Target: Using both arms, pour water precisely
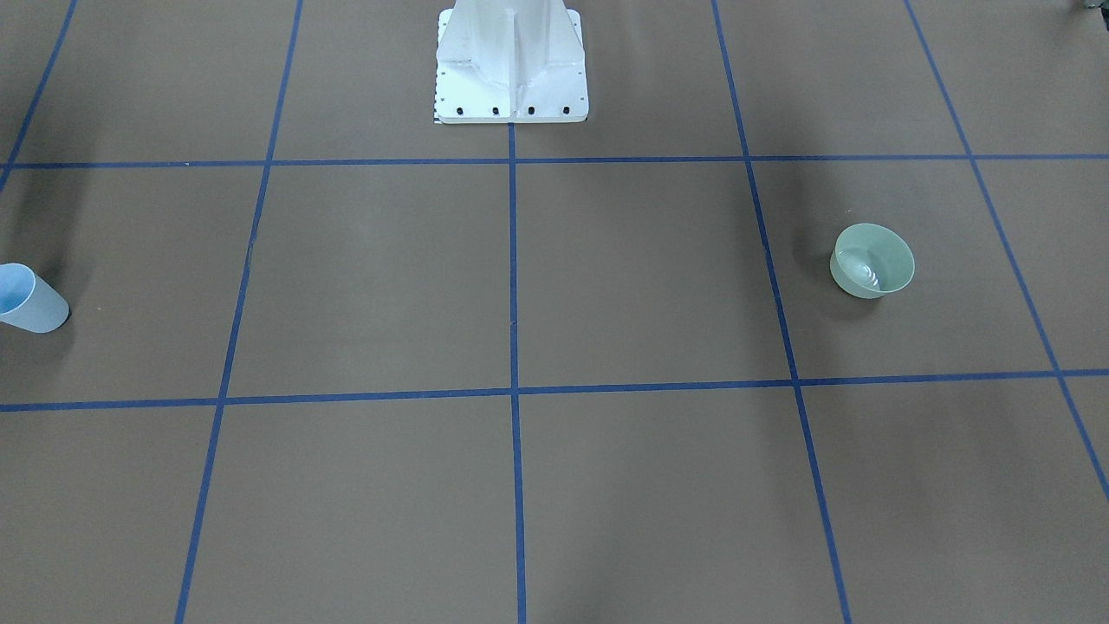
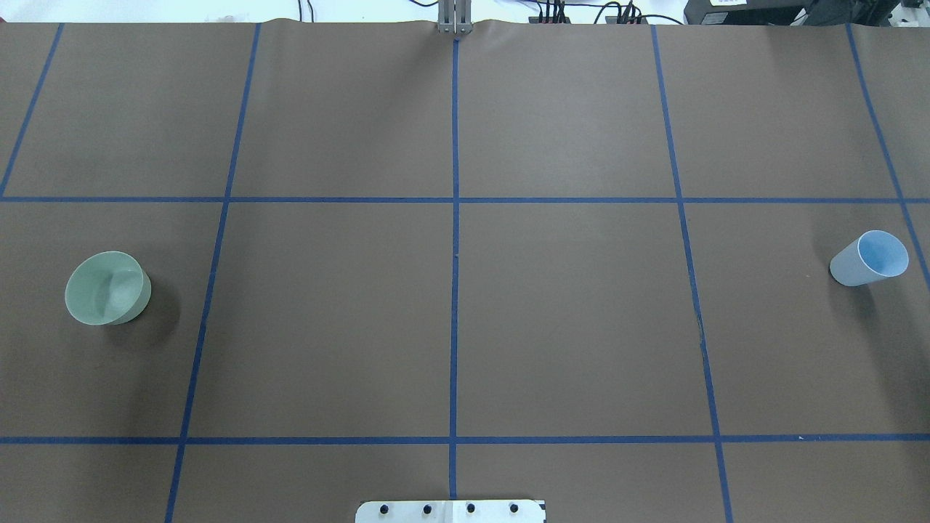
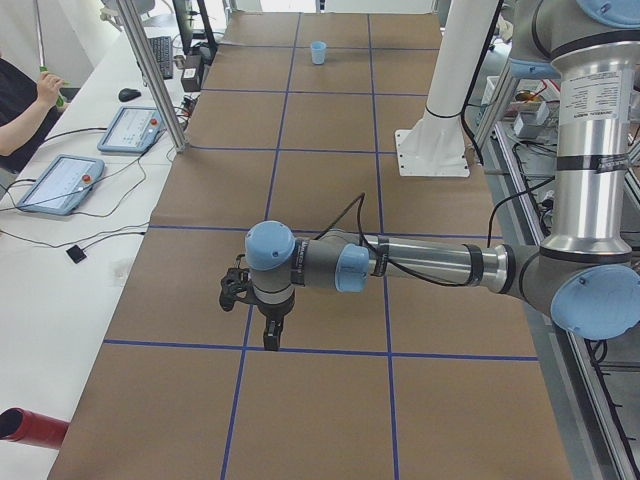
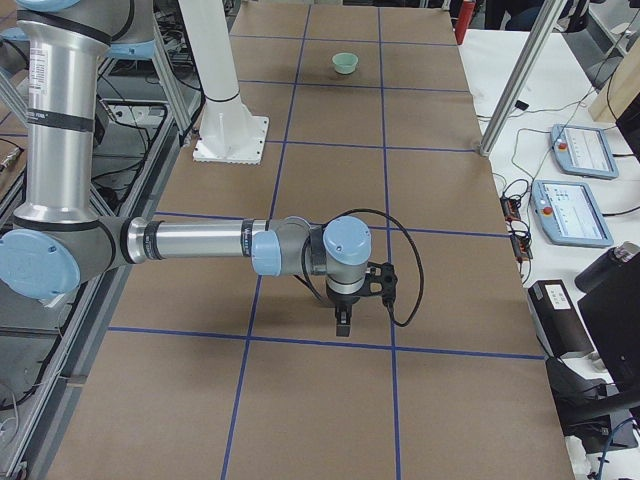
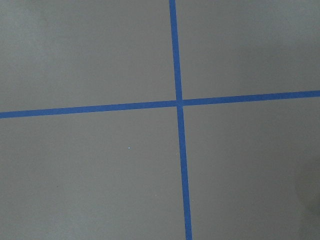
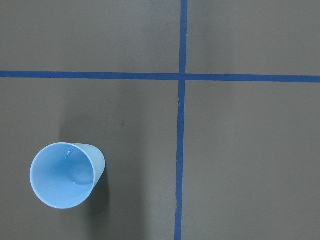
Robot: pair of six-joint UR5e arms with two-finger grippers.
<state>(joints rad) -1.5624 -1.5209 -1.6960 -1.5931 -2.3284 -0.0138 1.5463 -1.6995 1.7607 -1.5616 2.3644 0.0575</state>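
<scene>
Poised, nothing gripped.
The black two-finger left claw [image 3: 272,338] and its twin right claw [image 4: 343,325] hung over the brown paper bench [image 2: 567,327] with its blue tape grid; whether their fingers were apart I could not tell. The light-blue plastic cup [image 6: 62,175], faint glints hinting at water [image 6: 66,170] inside, showed off-centre in the right wrist view. The pale-green round bowl [image 2: 107,288] sat well apart. Best to centre on the cup, grip mid-wall and lift level.

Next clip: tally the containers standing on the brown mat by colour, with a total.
Light-blue cup: 1
Pale-green bowl: 1
Total: 2
</scene>
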